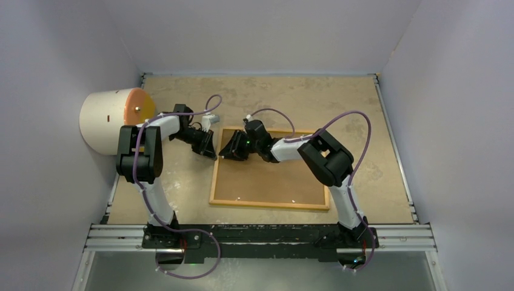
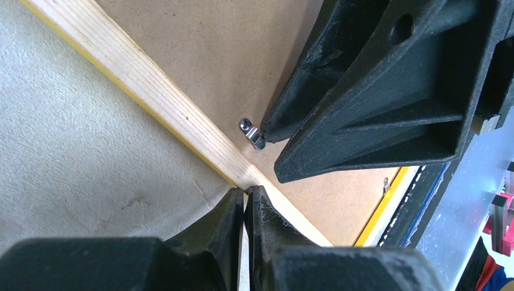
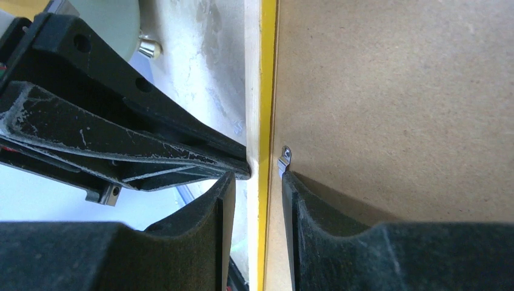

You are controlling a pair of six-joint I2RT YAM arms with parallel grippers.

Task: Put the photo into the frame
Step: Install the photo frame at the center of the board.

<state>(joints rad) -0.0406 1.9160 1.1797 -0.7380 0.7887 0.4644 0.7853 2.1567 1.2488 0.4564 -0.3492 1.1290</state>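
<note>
Frame (image 1: 270,205) face down on the table (image 1: 363,121), wood back uppermost, its long axis running left to right before the arms. A brown backing board (image 1: 273,176) fills the opening. The photo shows in no view; it may lie beneath the board, though that cannot be confirmed.

Both hands meet at the far part of the frame's short left rail (image 2: 151,97). The left hand (image 2: 246,193) comes from outside the frame, the right hand (image 3: 257,176) reaches across the board from the right.

The coming move turns on the small metal clip (image 3: 285,159) seated on the board just inside this rail (image 3: 257,91). It sits directly at the right hand's lower fingertip (image 3: 291,182), apparently touching it.

Right hand: partly open, one finger at the clip, the other raised. A gap shows between the two fingers, so it grips nothing.

Left hand: nearly closed, its tips set against the rail's outer edge, seemingly to brace the frame.
</note>
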